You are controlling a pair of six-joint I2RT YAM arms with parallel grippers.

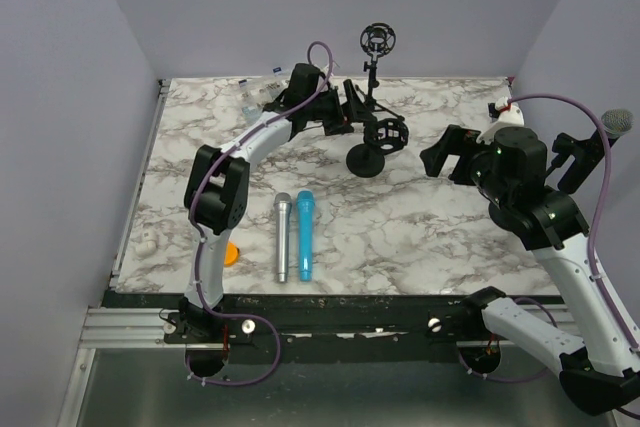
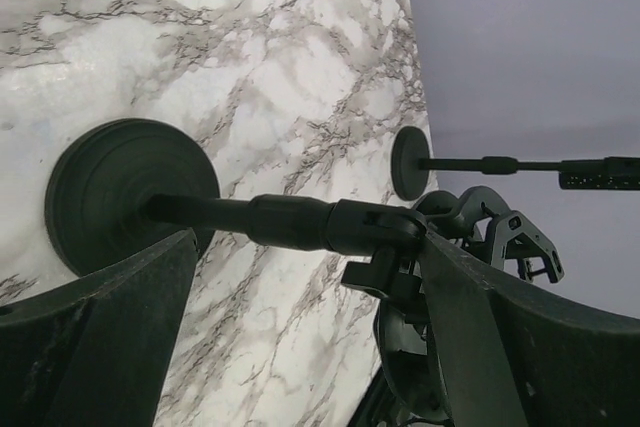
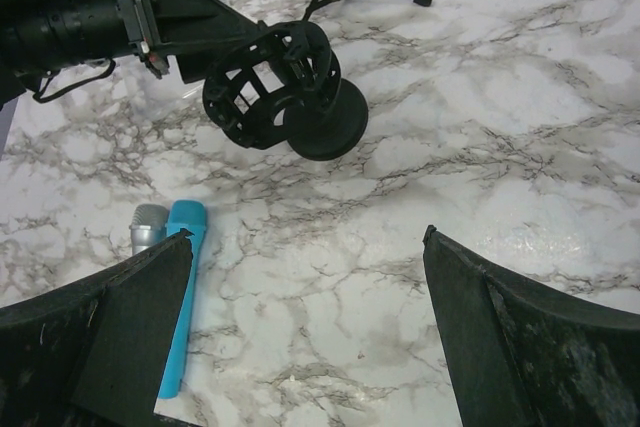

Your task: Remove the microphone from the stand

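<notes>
Now your left gripper (image 2: 308, 247) stands open around the stand (image 2: 290, 222), just above centre in the top view.
Its fingers flank the black stem without gripping it; the round base (image 2: 125, 192) sits on the marble table (image 2: 300, 47). Your right gripper (image 3: 307, 237) hangs wide open, holding nothing. The silver microphone (image 1: 283, 237) and blue microphone (image 1: 304, 235) lie side by side, lower centre-left.

Microphones (image 1: 283, 237) side by side, stand (image 1: 365, 160) behind
</notes>
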